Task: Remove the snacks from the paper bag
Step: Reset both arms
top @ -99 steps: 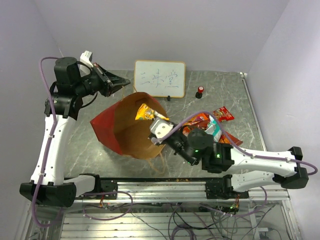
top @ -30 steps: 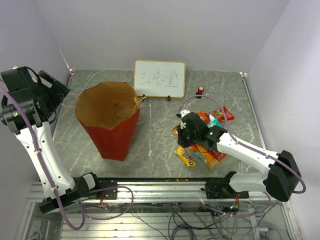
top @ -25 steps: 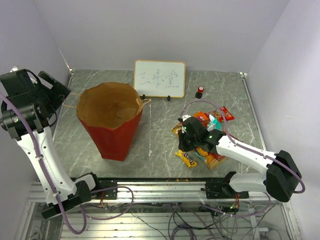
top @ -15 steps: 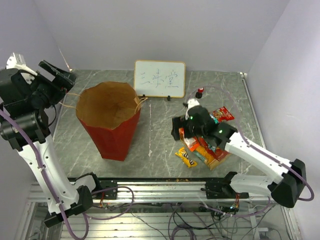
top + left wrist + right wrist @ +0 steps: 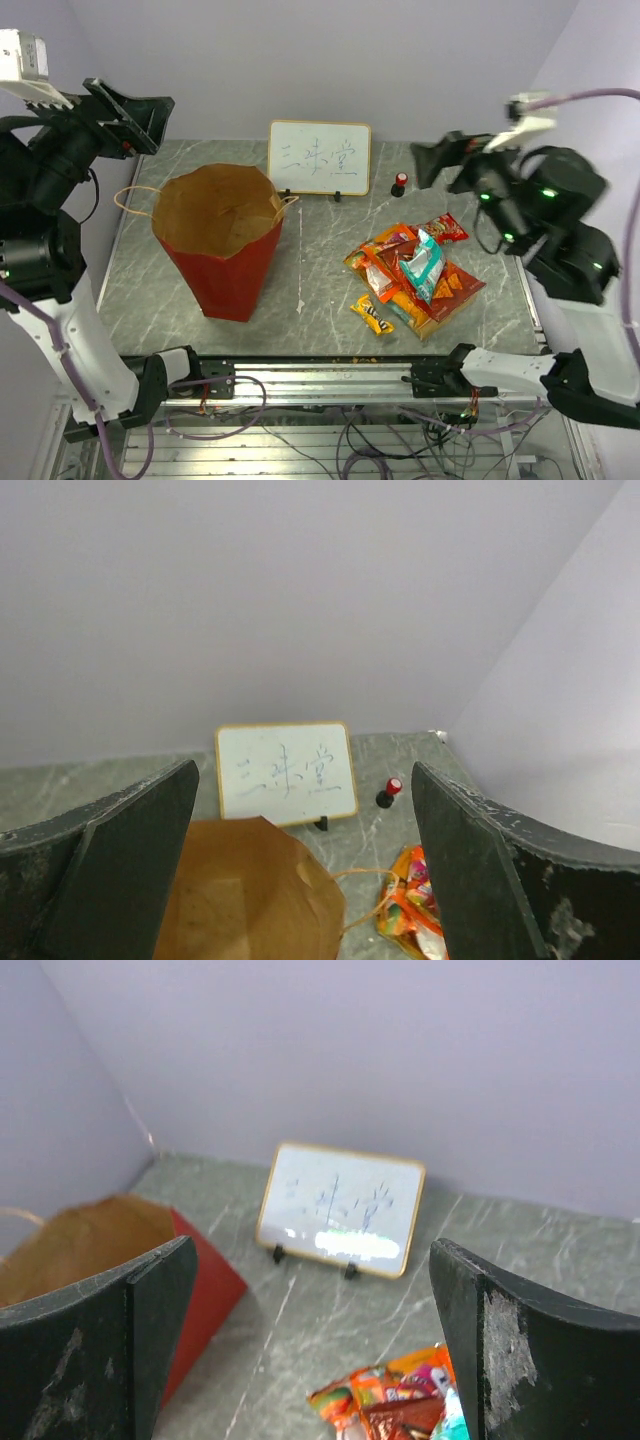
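Note:
The paper bag (image 5: 222,262) stands upright on the left of the table, red outside, with its mouth open and only brown paper showing inside. It also shows low in the left wrist view (image 5: 240,900) and at the left of the right wrist view (image 5: 195,1290). The snacks (image 5: 412,272) lie in a heap on the table to its right, a teal-white packet (image 5: 425,262) on top and a small yellow bar (image 5: 371,314) at the near edge. My left gripper (image 5: 148,120) is open, raised high above the back-left corner. My right gripper (image 5: 442,166) is open, high above the back right, holding nothing.
A small whiteboard (image 5: 318,157) with writing stands at the back centre, and a red-capped black bottle (image 5: 400,182) is just to its right. The bag's string handles (image 5: 128,192) loop out at its rim. Walls enclose the back and both sides.
The bag, earlier tipped on its side, now stands upright. The right gripper opened over the heap, left a packet there, and rose to the back right. The left arm lifted higher.

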